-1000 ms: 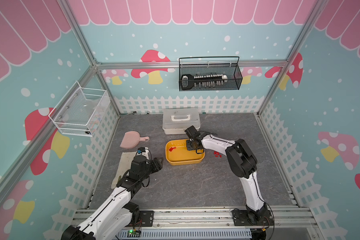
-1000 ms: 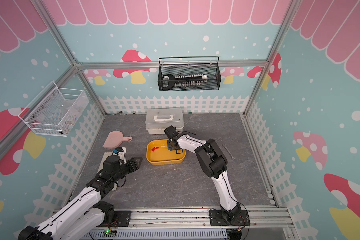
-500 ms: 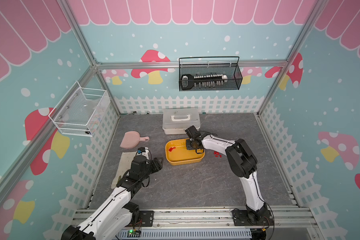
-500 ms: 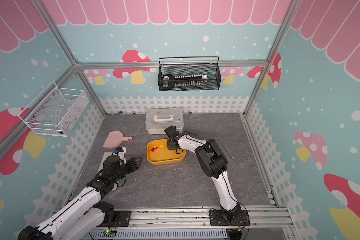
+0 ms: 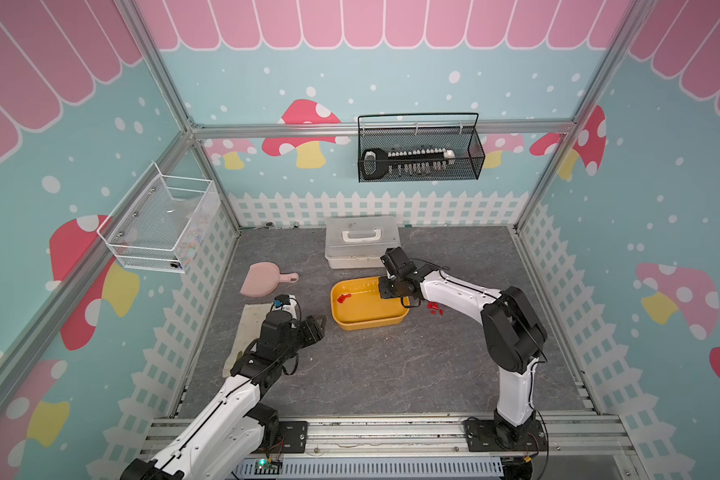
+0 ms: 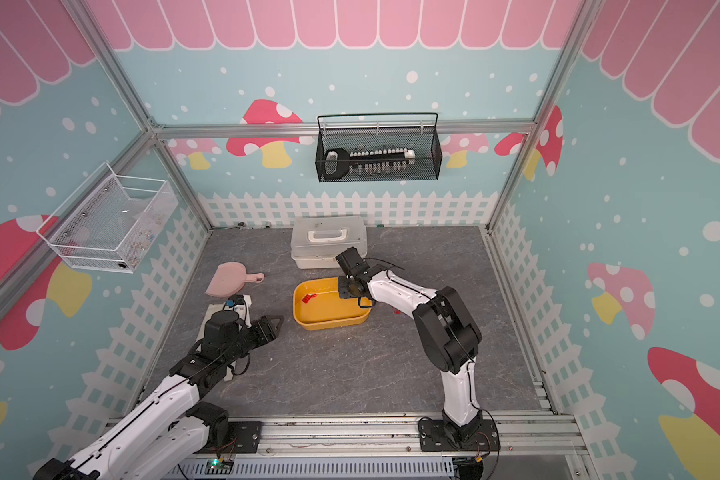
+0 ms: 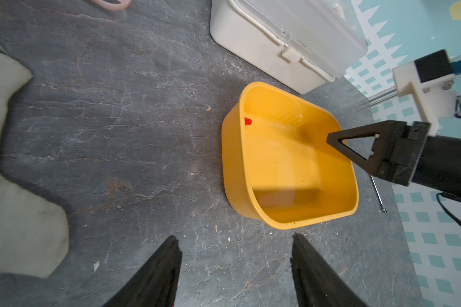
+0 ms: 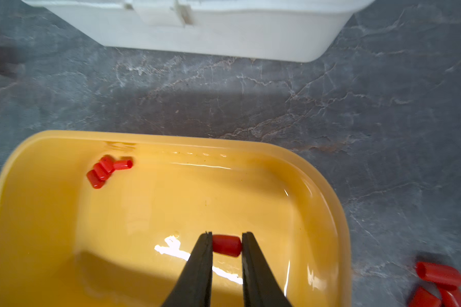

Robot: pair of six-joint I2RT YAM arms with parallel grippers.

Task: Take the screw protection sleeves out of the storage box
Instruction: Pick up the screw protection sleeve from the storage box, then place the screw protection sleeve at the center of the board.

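Right gripper [image 8: 226, 240]: pinched on one red sleeve [image 8: 225, 246], at about rim height over the yellow box [image 8: 171, 139]. Four more sleeves [image 8: 105, 170] are bunched well ahead of it in a box corner, and loose sleeves [image 8: 437, 276] are laid on the counter [image 8: 277, 101] just outside. Left gripper [image 7: 234, 236]: spread, held over the counter short of the box. Risk: held only at the fingertips, the slick sleeve could be squeezed out, or dropped back if the rim is clipped on lifting.

A grey, marble-veined table [image 5: 371, 365] carries everything. A white case [image 5: 360, 243] sits at the back. Just in front of it, with a gap between, stands the yellow box [image 5: 366, 322]. A few red sleeves [image 5: 434, 308] lie right of the box. To its left lie a pink scoop [image 5: 262, 280] and a cloth [image 5: 246, 328]. A thin metal rod [image 7: 378, 195] lies well to the right of the box.
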